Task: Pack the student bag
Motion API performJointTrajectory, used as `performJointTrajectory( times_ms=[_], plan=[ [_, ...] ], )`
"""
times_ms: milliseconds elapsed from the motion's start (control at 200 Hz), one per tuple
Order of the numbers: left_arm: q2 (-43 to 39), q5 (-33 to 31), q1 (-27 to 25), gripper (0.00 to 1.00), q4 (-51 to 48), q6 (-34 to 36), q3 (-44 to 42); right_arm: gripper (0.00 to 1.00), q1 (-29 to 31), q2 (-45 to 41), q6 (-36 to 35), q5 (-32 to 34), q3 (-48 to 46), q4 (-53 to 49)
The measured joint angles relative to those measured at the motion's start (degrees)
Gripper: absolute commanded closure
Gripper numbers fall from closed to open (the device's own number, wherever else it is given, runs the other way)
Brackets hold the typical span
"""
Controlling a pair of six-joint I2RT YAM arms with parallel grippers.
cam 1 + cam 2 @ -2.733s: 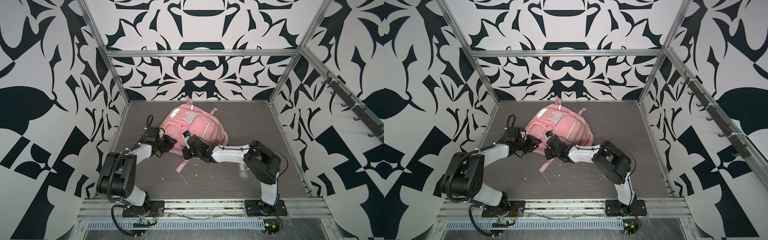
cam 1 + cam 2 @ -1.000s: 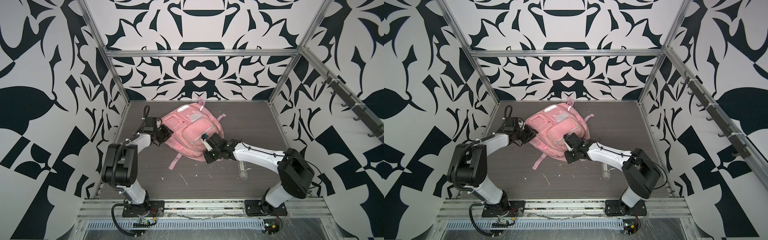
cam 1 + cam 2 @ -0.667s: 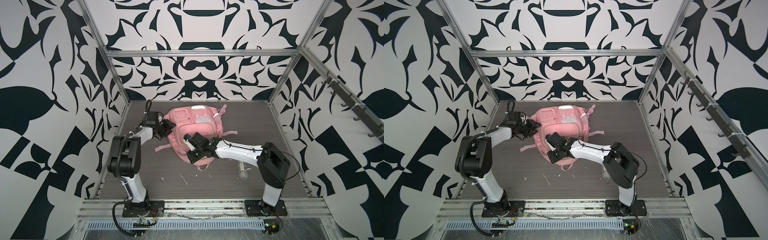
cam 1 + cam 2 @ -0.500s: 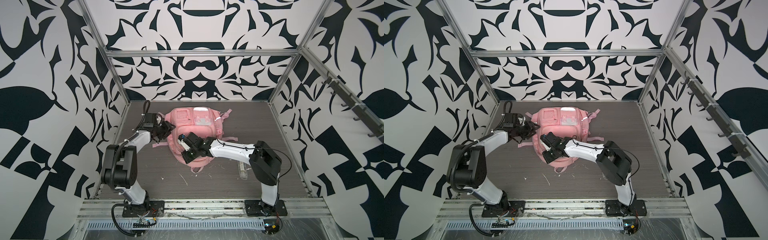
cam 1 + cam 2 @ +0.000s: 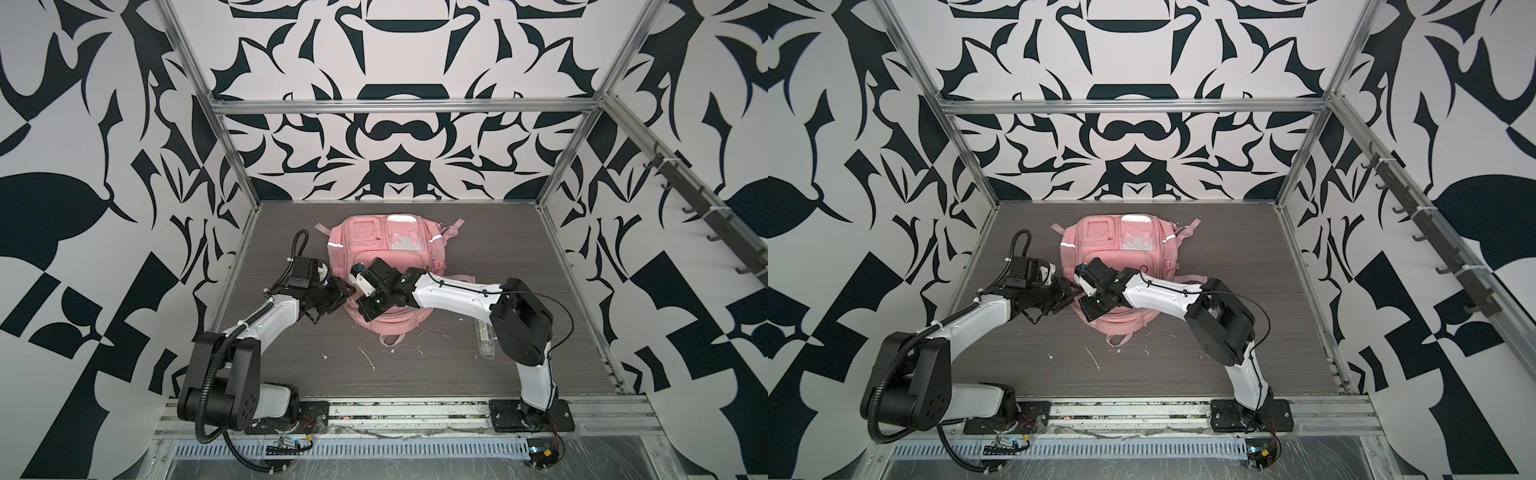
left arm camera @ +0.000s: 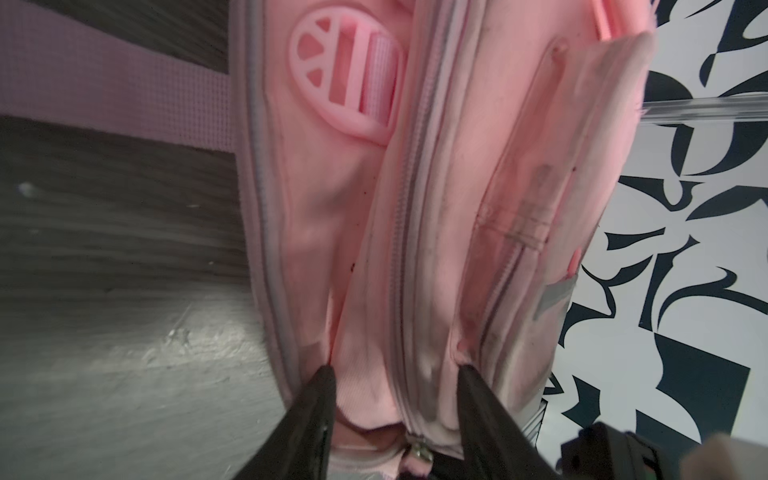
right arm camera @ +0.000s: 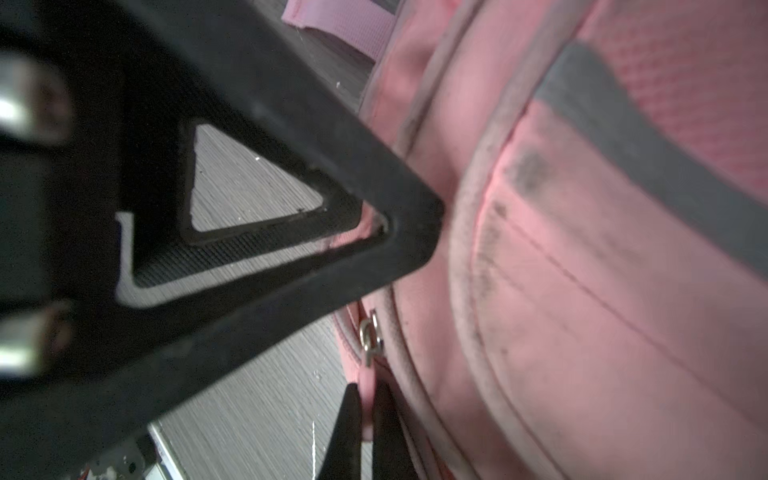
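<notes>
The student bag (image 5: pixel 386 249) lies front-up on the table (image 5: pixel 490 245), toward its back; visible zips closed, contents hidden; the right gripper (image 7: pixel 367 388) pinches its pink zip pull (image 7: pixel 368 374); the left gripper (image 6: pixel 395 372) straddles a zipped fold, half-spread, grip unclear.

surface: grey woodgrain table (image 5: pixel 498 232) | on it: student bag (image 5: pixel 386 249) lying flat, white scraps (image 5: pixel 366 358)

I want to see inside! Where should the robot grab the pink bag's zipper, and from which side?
Probably the thin pink pull tab on the small metal ring at the student bag's left edge. Come in low from that side: the bag lies flat and the tab sticks out sideways, easy to pinch across its flat faces.
</notes>
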Motion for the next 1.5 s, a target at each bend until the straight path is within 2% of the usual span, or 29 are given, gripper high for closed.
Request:
performJointTrajectory(
  times_ms=[85,225,345,470,590,790,1005,1115,1225,1305,1400,1499],
  plan=[
    [1.53,0.15,-0.15,0.58,0.68,0.24,0.11,1.0,0.0,0.0,0.09,-0.04,0.0,-0.09],
    [3.54,0.68,-0.37,0.77,1.62,0.52,0.85,1.0,0.0,-0.15,0.13,0.09,-0.39,-0.02],
    [4.35,1.03,-0.61,0.89,1.68,0.66,2.36,1.0,0.0,-2.14,0.13,0.35,-2.73,0.39],
    [5.88,1.92,-0.66,0.97,1.27,0.46,3.41,1.0,-0.24,-5.29,0.13,1.29,-5.92,0.13],
    [6.4,2.14,-0.63,0.98,0.96,0.59,3.87,1.0,-0.74,-8.59,0.11,2.08,-9.9,0.13],
    [6.38,3.32,0.85,0.98,0.39,1.22,4.09,1.0,-4.02,-16.2,-0.44,3.15,-18.29,0.31],
    [6.38,3.65,2.91,0.98,0.68,1.84,4.26,1.0,-12.46,-24.59,-1.53,3.23,-26.49,-1.86],
    [6.51,3.69,2.97,0.97,0.39,1.79,4.9,1.0,-14.19,-25.46,-2.05,4.7,-27.02,-3.28],
    [8.15,3.45,3.15,0.94,0.07,1.53,6.71,1.0,-13.38,-24.55,-2.08,5.66,-26.97,-3.04],
    [10.29,3.13,3.43,0.87,-0.24,1.2,8.94,1.0,-11.87,-22.88,-2.03,6.95,-26.18,-2.73],
    [13.33,2.27,3.91,0.69,-0.37,0.79,12.76,1.0,-9.57,-19.93,-1.77,8.17,-23.85,-2.58],
    [17.05,2.12,4.39,0.58,-0.24,0.04,18.16,1.0,-7.04,-16.76,-1.38,8.41,-20.7,-2.29]
  ],
)
